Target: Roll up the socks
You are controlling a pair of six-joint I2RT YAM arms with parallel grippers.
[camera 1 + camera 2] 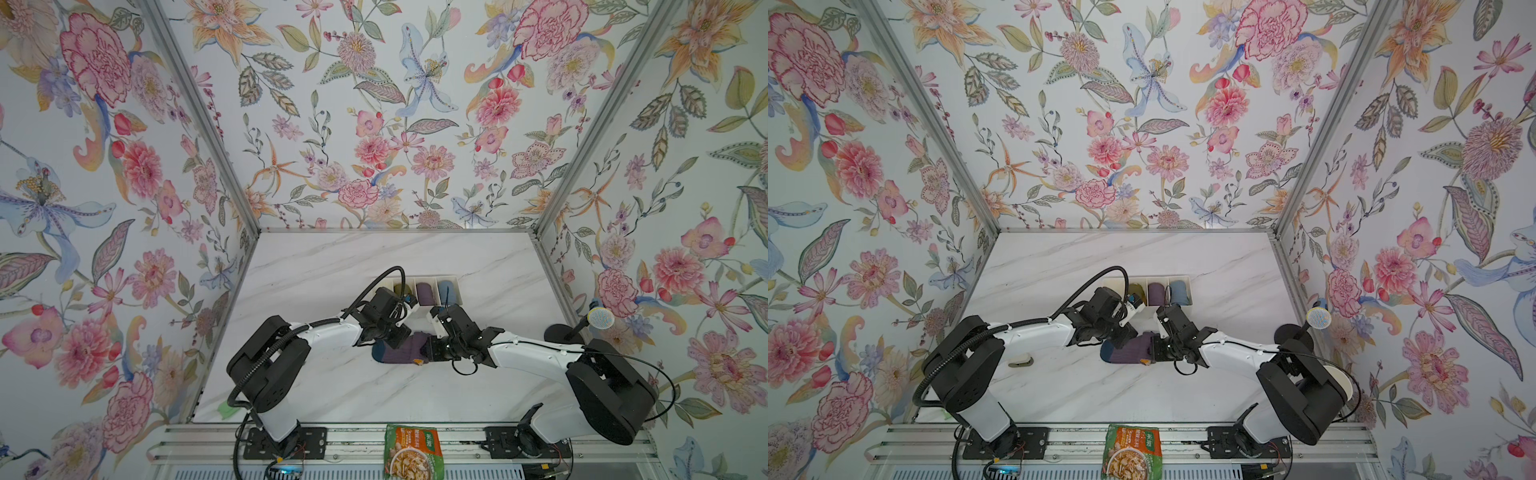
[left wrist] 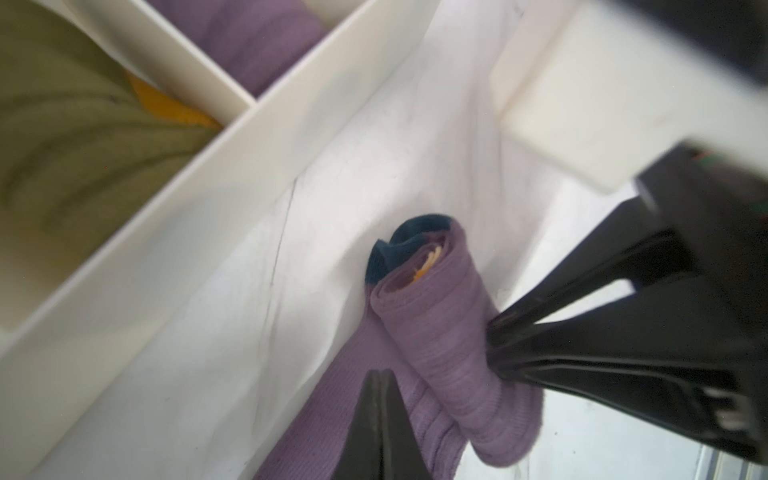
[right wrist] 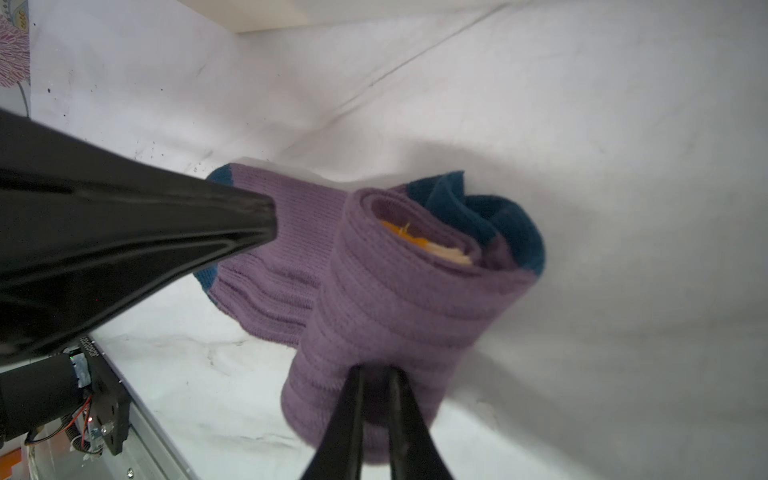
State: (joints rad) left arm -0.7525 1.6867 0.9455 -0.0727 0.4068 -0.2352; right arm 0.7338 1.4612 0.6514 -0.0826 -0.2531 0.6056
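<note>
— Wrist views show us the socks (image 3: 395, 299) with the yellow cuff (image 3: 409, 239) rolled inside; top views show a bit of it.
— On the table (image 1: 332, 270), the right gripper (image 3: 376, 370) pinches that roll and the left gripper (image 3: 268, 222) is clenched. We count three bundles (image 1: 424, 292) in the tray (image 1: 428, 277).

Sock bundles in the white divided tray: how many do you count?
3: an olive-green bundle, a purple bundle and a light blue bundle, side by side in adjoining compartments. The cable covers part of the tray, so another may be hidden.
</note>
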